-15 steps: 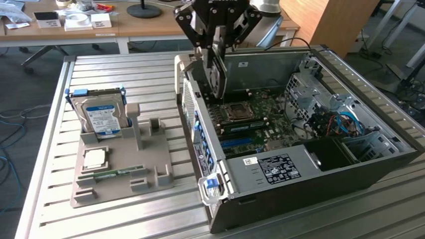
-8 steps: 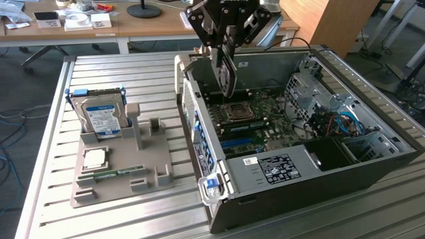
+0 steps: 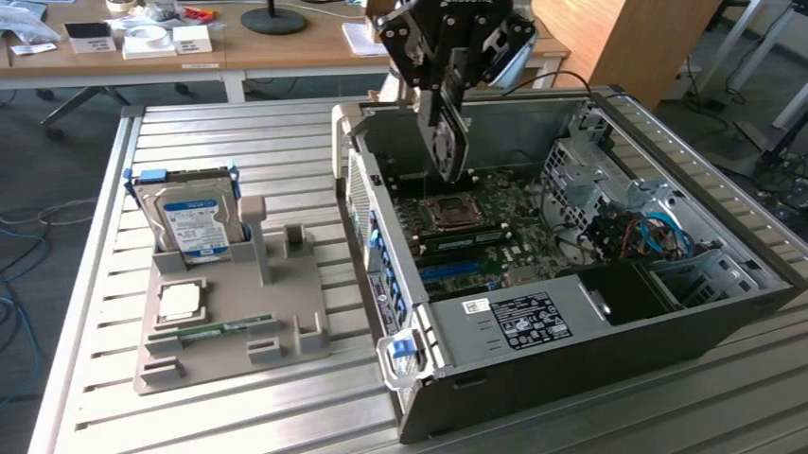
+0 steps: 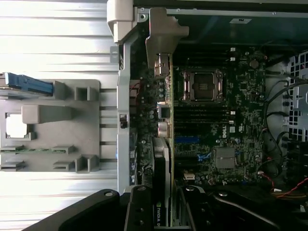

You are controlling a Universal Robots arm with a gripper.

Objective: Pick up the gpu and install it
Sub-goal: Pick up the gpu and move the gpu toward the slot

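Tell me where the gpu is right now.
In the exterior view's upper middle, the gpu hangs on edge from the gripper, reaching down into the open computer case, over the motherboard near the CPU socket.

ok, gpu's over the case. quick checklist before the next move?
1. Grip: tool clamped on gpu, card hanging upright: ok.
2. PC case open, motherboard exposed: ok.
3. Blue expansion slot unobstructed: ok.
4. Cables away from the slot area: ok.
5. Card edge lined up with the slot: cannot tell.
6. gpu seated: not ok, it hangs above the motherboard.
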